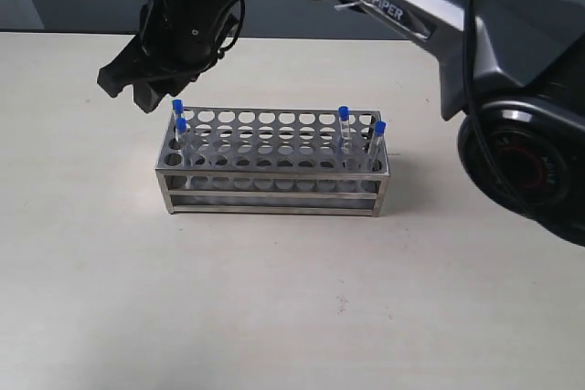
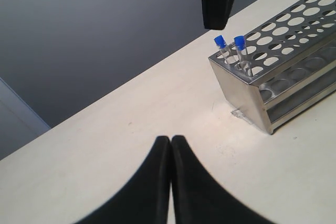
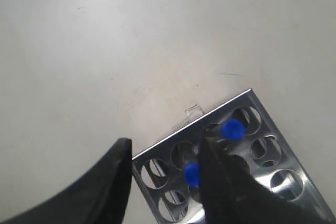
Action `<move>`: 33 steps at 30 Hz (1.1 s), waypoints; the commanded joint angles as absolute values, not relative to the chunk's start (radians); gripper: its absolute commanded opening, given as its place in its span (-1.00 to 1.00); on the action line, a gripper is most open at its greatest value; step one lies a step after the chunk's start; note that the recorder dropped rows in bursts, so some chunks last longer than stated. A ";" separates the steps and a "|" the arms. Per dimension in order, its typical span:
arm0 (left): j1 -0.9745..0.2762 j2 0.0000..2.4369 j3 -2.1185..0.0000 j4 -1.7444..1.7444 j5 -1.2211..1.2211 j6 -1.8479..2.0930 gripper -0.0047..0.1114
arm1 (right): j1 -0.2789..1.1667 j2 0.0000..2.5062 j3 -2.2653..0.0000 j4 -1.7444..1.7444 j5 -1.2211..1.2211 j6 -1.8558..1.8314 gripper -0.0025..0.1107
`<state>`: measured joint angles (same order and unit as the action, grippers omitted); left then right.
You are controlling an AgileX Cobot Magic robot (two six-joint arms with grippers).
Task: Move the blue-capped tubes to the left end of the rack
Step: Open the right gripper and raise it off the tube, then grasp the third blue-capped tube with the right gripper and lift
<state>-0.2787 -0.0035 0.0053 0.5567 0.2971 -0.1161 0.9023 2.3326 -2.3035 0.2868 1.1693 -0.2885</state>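
Observation:
The silver rack (image 1: 274, 186) stands mid-table. Two blue-capped tubes (image 1: 178, 108) (image 1: 181, 124) stand in holes at its left end, and two more (image 1: 344, 113) (image 1: 379, 127) at its right end. My right gripper (image 1: 135, 93) reaches across and hangs open just above the left end. In the right wrist view the gripper (image 3: 165, 142) straddles the rack's corner (image 3: 220, 109); one tube cap (image 3: 190, 173) sits between the fingers beside one of them, ungripped, and the other cap (image 3: 231, 128) lies outside. My left gripper (image 2: 170, 139) is shut and empty over bare table, apart from the rack (image 2: 239, 95).
The right arm's dark body (image 1: 512, 70) fills the upper right of the exterior view. In the left wrist view a black finger of the right gripper (image 2: 215, 3) hangs above the two left-end tubes (image 2: 219, 41). A grey wall stands behind the table's far edge.

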 commanded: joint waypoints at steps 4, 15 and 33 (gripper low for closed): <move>-0.282 0.000 0.000 0.558 0.290 -0.121 -0.90 | 0.897 2.248 -2.308 0.118 1.221 -0.208 -0.24; -0.282 0.000 0.000 0.558 0.290 -0.121 -0.90 | 0.809 2.159 -2.204 -0.089 1.221 -0.023 -0.24; -0.282 0.000 0.000 0.558 0.290 -0.121 -0.90 | 0.745 2.035 -1.840 -0.126 1.221 0.055 -0.24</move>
